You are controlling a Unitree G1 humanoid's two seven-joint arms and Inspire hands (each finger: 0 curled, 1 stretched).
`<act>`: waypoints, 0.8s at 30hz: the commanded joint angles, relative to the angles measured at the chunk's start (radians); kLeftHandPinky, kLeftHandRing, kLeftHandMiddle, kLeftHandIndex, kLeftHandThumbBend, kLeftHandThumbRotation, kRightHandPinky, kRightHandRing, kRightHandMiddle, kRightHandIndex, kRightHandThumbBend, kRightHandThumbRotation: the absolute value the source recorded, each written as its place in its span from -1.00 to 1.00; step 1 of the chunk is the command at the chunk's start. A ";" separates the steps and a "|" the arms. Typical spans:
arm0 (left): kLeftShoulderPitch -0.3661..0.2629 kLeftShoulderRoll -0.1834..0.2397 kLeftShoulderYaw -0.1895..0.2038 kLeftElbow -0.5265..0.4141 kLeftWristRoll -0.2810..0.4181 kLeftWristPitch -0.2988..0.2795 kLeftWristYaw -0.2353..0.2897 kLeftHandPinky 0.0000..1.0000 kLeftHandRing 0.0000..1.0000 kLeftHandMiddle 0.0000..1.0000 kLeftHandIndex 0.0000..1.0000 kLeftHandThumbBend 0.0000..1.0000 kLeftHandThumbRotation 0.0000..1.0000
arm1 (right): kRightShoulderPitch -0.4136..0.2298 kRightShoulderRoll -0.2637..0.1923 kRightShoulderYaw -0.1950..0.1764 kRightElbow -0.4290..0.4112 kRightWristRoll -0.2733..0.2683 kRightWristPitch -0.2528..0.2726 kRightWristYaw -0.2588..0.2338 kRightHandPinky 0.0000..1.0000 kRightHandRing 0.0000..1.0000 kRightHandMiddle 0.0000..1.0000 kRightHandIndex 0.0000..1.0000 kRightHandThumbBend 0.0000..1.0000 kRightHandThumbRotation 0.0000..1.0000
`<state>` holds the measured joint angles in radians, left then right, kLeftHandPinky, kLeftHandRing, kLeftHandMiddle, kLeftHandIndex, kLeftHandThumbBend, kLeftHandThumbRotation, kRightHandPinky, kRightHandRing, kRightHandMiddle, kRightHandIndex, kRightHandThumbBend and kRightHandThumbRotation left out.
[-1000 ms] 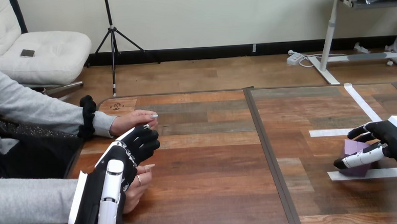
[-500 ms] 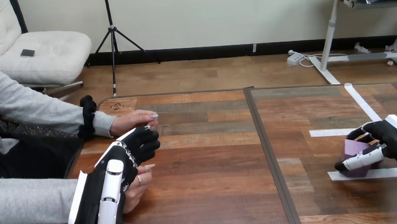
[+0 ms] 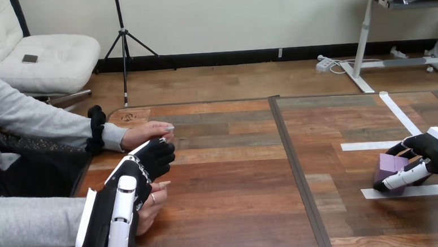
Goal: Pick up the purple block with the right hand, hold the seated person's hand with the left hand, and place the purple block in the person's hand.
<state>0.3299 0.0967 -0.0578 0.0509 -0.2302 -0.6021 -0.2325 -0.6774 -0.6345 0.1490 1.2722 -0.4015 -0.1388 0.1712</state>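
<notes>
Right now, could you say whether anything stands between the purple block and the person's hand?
Nothing visible does: bare table lies between the purple block, resting at the right hand's fingers, and the person's nearer hand under the left hand.

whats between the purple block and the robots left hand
In the head view, just bare table, crossed by a dark seam, between the purple block and the left hand.

Bare table (image 3: 236,179) runs open between the purple block (image 3: 390,164) and the person's nearer hand (image 3: 151,209) at left.
</notes>
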 commanded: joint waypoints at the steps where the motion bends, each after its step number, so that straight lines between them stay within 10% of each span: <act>1: -0.054 -0.026 0.017 -0.033 -0.009 -0.003 0.005 0.65 0.62 0.57 0.52 -0.34 1.00 | -0.052 -0.014 0.019 0.002 -0.014 0.017 -0.008 0.24 0.35 0.46 0.41 0.95 -1.00; 24: -0.060 -0.024 0.024 -0.038 -0.010 -0.007 0.005 0.69 0.63 0.56 0.50 -0.40 1.00 | -0.038 0.007 0.070 0.008 -0.071 -0.001 -0.137 -0.03 0.14 0.20 0.19 0.91 -1.00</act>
<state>0.3207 0.0931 -0.0533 0.0502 -0.2302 -0.5998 -0.2296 -0.6787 -0.6330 0.2039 1.2780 -0.4614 -0.1257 0.0850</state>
